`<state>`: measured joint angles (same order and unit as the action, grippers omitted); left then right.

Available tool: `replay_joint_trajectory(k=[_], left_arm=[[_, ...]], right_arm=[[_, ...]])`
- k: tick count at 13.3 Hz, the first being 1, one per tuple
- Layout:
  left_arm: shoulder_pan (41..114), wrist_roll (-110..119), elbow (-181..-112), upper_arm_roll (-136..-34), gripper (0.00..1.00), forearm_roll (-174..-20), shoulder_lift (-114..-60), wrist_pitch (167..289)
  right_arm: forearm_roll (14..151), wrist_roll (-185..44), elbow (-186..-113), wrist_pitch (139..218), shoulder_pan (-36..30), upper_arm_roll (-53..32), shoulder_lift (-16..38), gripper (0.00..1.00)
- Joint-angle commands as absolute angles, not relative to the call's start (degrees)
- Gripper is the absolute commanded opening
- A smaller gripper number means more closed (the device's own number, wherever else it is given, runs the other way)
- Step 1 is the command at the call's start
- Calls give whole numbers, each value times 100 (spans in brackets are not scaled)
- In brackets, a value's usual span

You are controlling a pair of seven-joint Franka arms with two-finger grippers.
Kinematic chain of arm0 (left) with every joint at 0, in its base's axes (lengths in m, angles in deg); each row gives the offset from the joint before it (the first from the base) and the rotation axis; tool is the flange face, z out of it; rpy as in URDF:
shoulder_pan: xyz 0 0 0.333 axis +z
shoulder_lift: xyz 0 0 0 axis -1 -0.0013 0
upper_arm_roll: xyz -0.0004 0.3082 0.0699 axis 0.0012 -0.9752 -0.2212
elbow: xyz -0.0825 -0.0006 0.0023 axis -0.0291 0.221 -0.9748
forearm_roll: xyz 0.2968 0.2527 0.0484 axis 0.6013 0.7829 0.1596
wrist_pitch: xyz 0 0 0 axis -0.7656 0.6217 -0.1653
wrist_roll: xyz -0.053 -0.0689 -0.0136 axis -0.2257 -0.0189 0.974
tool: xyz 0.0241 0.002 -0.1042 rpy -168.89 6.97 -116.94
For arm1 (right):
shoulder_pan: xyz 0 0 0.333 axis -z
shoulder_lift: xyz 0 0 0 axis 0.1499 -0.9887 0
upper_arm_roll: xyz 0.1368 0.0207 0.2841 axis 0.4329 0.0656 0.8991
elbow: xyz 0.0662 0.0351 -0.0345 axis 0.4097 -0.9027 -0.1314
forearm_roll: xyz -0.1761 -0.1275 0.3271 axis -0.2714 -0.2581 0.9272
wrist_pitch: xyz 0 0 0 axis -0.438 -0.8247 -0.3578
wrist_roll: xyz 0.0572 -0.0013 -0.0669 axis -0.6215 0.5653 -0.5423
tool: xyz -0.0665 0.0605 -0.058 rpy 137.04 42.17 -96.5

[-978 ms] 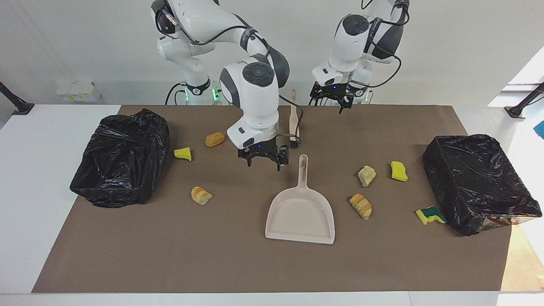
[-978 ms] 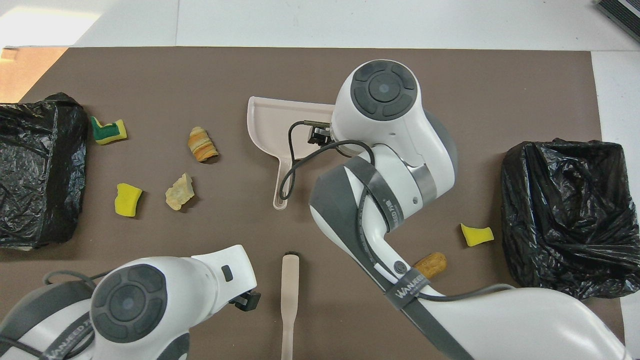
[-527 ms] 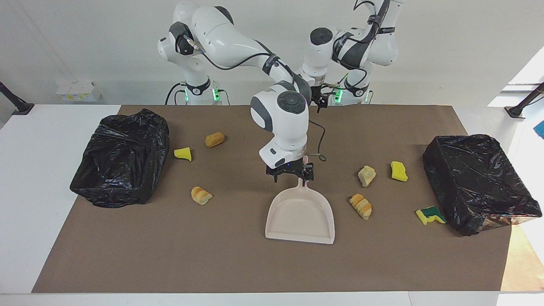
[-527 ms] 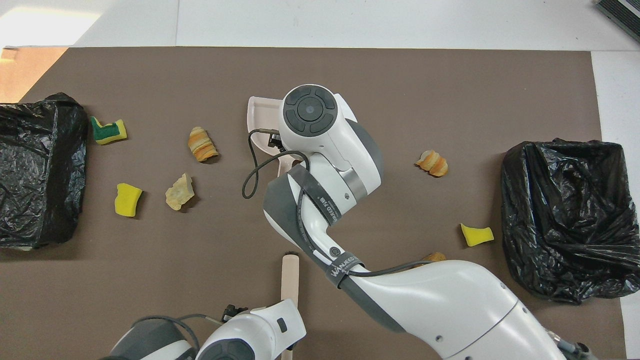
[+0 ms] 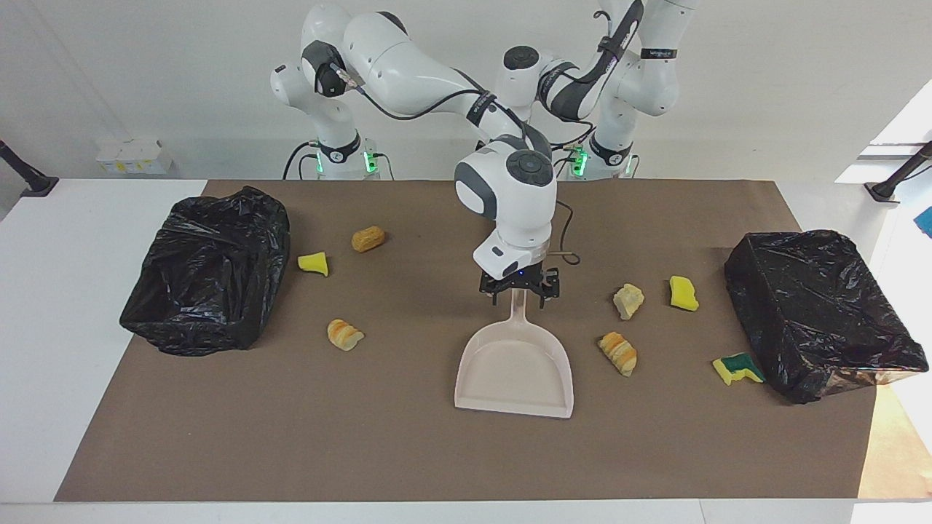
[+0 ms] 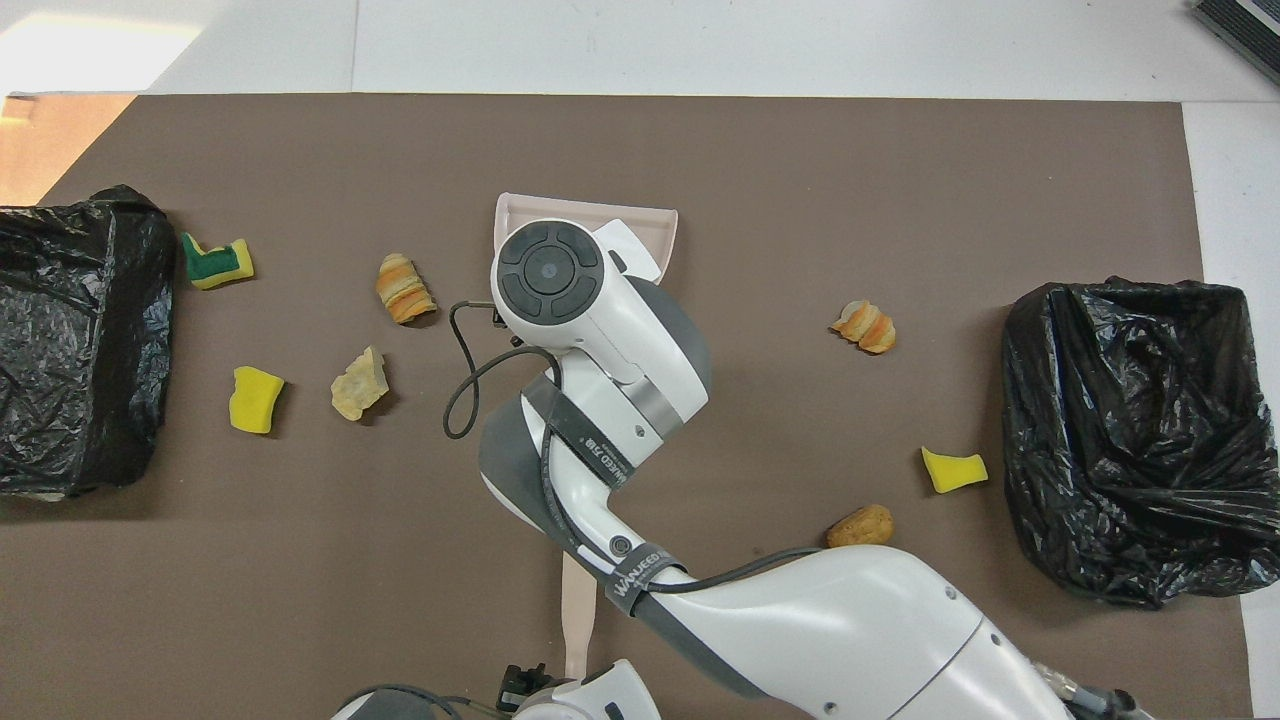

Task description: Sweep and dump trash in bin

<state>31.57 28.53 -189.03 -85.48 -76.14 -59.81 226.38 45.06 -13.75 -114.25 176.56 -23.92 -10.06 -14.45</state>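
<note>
right end effector open over empty dustpan's handle.

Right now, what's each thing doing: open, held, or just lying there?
right gripper: open, above the dustpan's handle.
dustpan: lying flat, empty.
brush: lying flat, not lifted.
left gripper: open, beside the brush.
trash: seven scraps, all unswept.
bins: lined with black bags.
</note>
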Motion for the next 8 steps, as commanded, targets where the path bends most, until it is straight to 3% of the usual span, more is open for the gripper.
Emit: replay_joint_trajectory(k=[1,2,3,7,8], left_arm=[[3060,3034,-18998,-8642,92,-7665,-5938,22744],[3051,3034,-18989,-8642,88,-7665,-5938,22744],[3060,3043,-18998,-8642,77,-7665,-5938,22735],[3060,3280,-18998,-8642,65,-7665,-5938,22560],[3060,3385,-18989,-8642,58,-7665,-5938,22560]], right_arm=[[4356,-1250,-11821,18117,-2329,-964,-1403,100],[4356,-1250,-11893,18215,-2328,-964,-1368,100],[4391,-1241,-11902,18250,-2311,-964,-1376,100],[4348,-1198,-12122,18470,-2337,-964,-1341,100],[4330,-1189,-12131,18470,-2346,-981,-1341,97]])
